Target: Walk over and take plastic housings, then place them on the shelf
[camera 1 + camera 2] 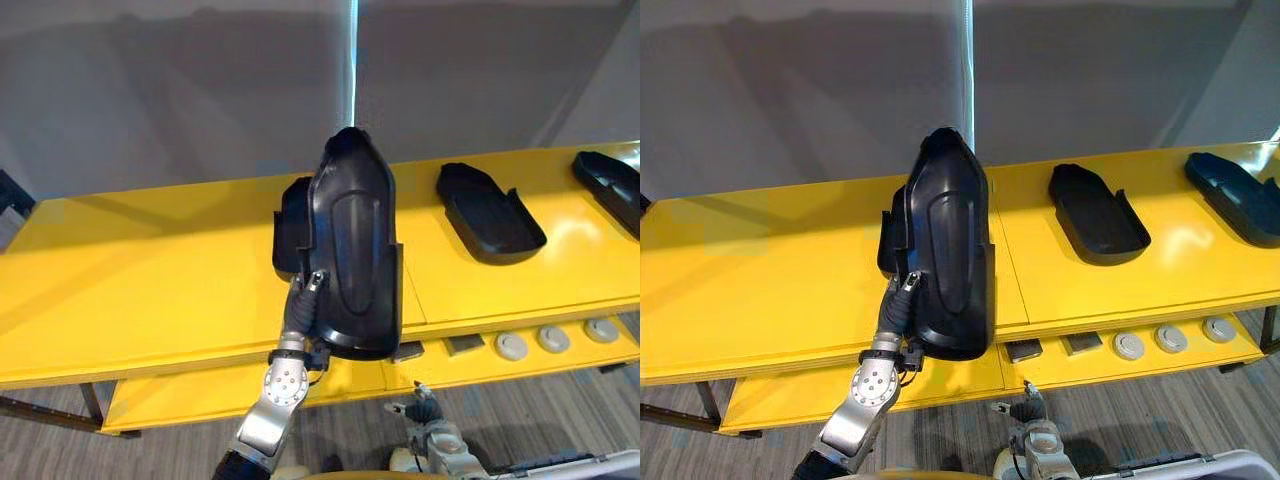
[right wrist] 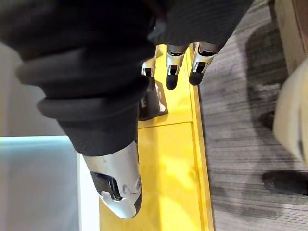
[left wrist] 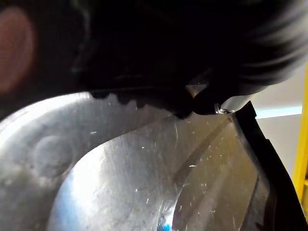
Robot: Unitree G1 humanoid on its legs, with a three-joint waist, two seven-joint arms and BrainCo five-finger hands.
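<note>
— Left robot hand (image 1: 303,305)?
— Clamped on a black housing (image 1: 355,250), held upright above the yellow shelf (image 1: 150,270); a second housing (image 1: 290,228) lies just behind.
— Further right?
— A third housing (image 1: 490,212) and a fourth housing (image 1: 610,185) lie on the shelf. Right robot hand (image 2: 172,67) hangs low, fingers relaxed.

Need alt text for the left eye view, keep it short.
The robot's left hand holds a black plastic housing upright over a yellow shelf. Three other housings rest on its top: one behind the held one, two to the right. Grey discs sit on the lower tier.
</note>
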